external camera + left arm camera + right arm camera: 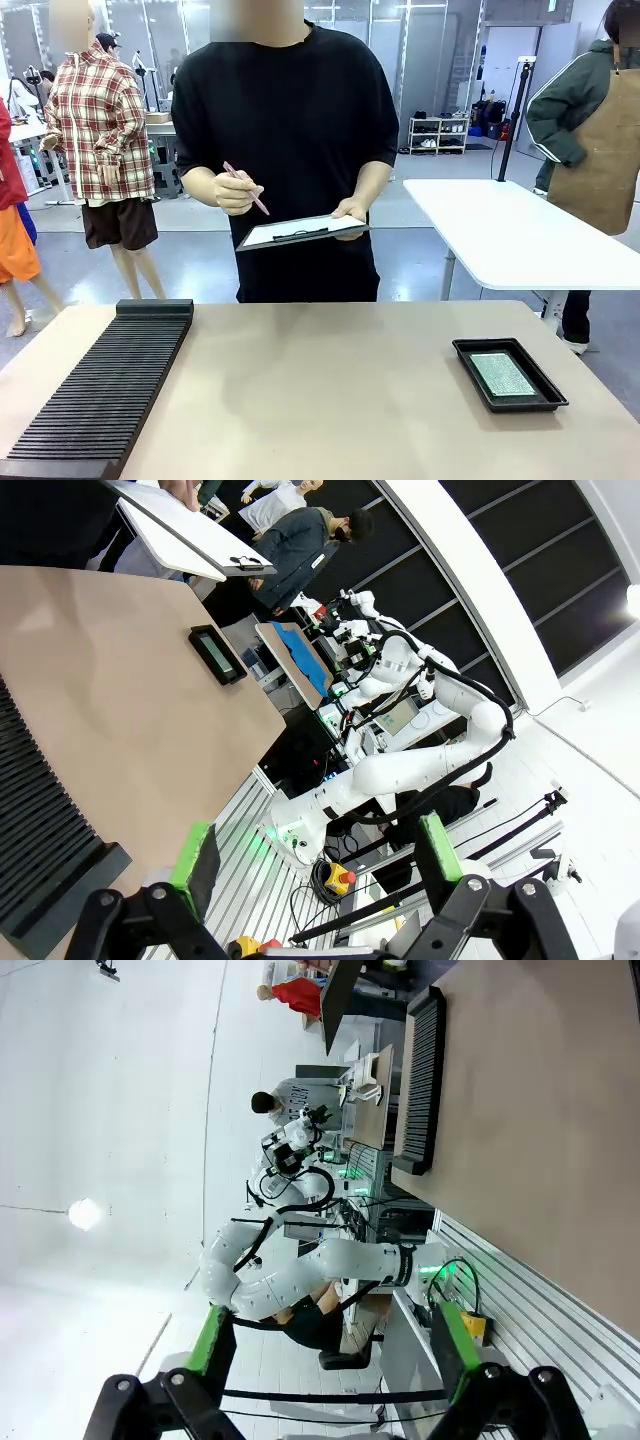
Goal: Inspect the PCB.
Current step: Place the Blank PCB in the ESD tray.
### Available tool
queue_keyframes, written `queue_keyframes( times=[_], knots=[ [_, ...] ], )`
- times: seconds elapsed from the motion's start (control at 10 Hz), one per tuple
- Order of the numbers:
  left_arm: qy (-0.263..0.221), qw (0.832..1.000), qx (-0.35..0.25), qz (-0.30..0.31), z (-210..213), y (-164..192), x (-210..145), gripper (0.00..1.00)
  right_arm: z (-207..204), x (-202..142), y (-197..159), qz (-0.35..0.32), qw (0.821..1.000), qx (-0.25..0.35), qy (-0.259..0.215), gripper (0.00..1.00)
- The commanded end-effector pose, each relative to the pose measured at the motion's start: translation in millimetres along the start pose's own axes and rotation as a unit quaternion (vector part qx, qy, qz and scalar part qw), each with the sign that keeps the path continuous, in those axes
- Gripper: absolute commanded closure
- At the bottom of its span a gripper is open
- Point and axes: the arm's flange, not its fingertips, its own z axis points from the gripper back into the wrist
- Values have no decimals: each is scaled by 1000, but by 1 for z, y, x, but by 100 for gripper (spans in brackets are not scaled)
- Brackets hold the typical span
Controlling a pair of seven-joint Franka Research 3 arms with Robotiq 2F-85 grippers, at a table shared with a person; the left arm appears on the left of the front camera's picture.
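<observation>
Left pincer (pixel 315 865) is spread wide with nothing in it, and the right pincer (pixel 330 1345) is the same, both up off the worktop (pixel 320 390). PCB (pixel 502 374) lies flat in the black tray (pixel 480 385) on the right. Person across holds a clipboard (pixel 300 232) and a pen (pixel 246 188).

The ribbed black rack (pixel 105 385) is cut off by the bottom-left edge of the front view, and by the left edge of the left wrist view. The PCB (pixel 502 374) is too small for any component or print to be read. The sheet on the clipboard (pixel 300 232) is seen edge-on; its writing cannot be read. The bench (pixel 320 400) runs past the lower edge.
</observation>
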Motion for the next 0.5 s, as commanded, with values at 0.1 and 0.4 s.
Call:
queue_keyframes(
  times=[0.1, 0.4],
  knots=[
    [-1, 1000, 4, -5, 0, -3, 2, 0, 1, -3, 5, 3, 1000, 0, 2, 0],
    [-1, 1000, 4, -5, 0, -3, 2, 0, 1, -3, 5, 3, 1000, 0, 2, 0]
  ],
)
